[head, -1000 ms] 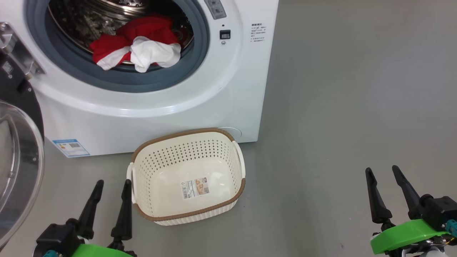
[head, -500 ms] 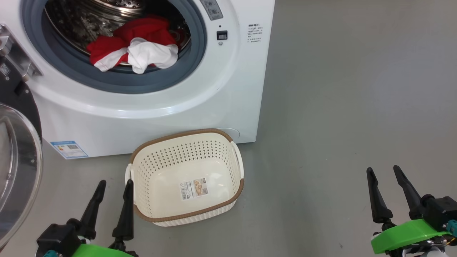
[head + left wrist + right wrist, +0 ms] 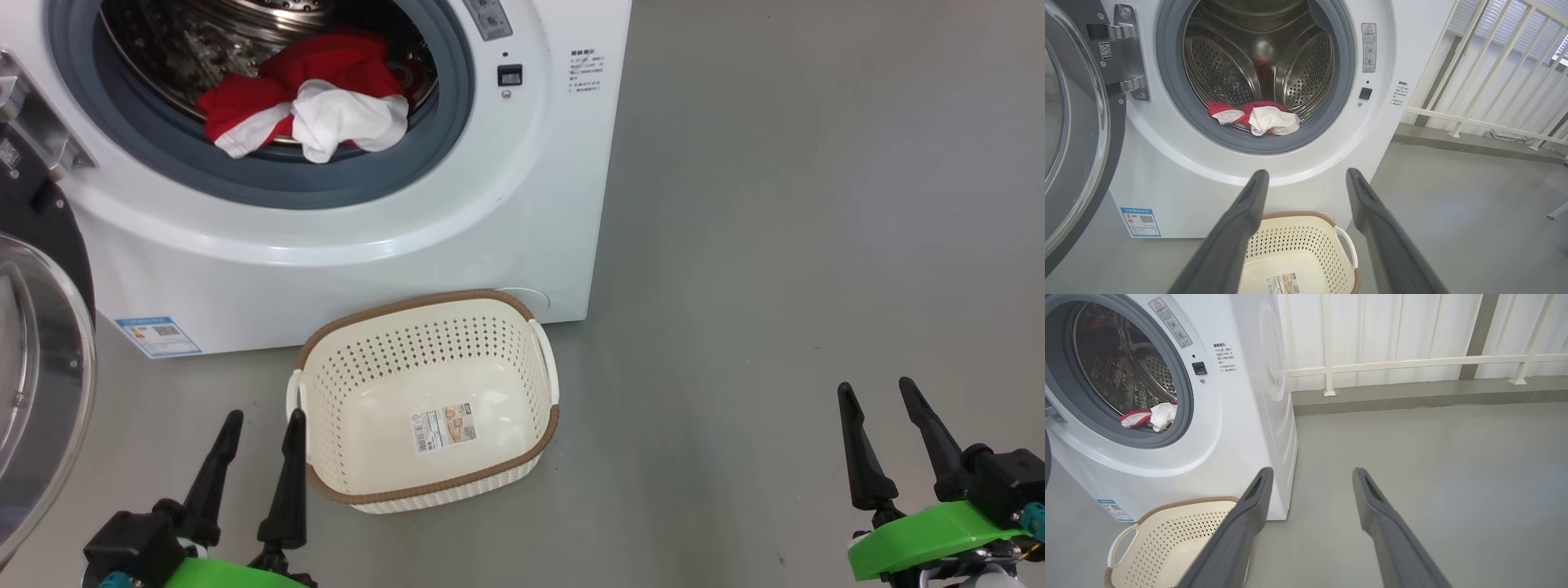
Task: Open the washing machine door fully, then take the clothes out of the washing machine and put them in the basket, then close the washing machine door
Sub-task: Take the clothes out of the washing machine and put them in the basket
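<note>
Neighbouring basket (image 3: 424,303) rim, parted left pincer (image 3: 265,416).

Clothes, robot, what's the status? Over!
Left gripper and right gripper open, empty. Clothes in the washing machine, door open, basket empty. Nothing in the way.

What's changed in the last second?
Only the head camera shifted slightly; nothing was grasped or released. The clothes stay in the washing machine, the basket stays empty, the washing machine door stays open, and the left gripper and right gripper stay open.
</note>
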Available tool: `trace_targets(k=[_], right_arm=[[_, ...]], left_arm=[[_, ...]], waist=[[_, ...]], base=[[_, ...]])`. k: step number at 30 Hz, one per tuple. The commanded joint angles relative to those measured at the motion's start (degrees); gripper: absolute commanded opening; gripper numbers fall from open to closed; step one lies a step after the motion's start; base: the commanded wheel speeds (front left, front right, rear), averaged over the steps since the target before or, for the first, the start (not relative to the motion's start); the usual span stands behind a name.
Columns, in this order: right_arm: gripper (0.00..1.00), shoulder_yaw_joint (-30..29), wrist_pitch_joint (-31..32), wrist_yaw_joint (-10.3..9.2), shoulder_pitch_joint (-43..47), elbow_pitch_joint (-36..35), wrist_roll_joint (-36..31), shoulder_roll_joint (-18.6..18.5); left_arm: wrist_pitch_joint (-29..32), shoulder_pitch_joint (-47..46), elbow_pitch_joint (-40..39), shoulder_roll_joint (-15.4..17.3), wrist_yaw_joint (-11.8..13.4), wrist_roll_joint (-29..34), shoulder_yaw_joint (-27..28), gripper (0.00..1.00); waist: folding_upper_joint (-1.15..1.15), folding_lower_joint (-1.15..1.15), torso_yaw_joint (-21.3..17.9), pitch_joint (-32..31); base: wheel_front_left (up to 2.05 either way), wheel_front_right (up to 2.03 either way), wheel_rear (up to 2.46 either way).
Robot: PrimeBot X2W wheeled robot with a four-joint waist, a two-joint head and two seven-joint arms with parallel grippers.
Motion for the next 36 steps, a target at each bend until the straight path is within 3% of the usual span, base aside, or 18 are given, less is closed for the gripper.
trace_targets(k=[1,24,36], right_arm=[[1.00,1.2,-0.5,0.43,-0.3,-1.4,-0.5,-0.5],[1.00,1.8,-0.5,0.43,-0.6,-1.4,-0.6,-0.4],[1.00,2.1,-0.5,0.43,-0.4,-1.3,-0.7,-0.4]], left_arm=[[-0.3,-0.8,-1.6,1.1,-0.3,0.0,1.6,1.00],[-0.3,-1.3,-2.0,0.7,-0.3,-1.0,2.0,1.00],[-0.3,-0.9,-2.1,0.9,-0.3,-0.8,1.8,1.00]], waist=[[0.00,0.00,0.0,0.0],[0.00,0.00,0.5,0.4],[0.00,0.00,0.7,0.1]], base=[[0.34,-0.34,0.00],[0.89,-0.89,0.00],[0.14,-0.14,0.00]])
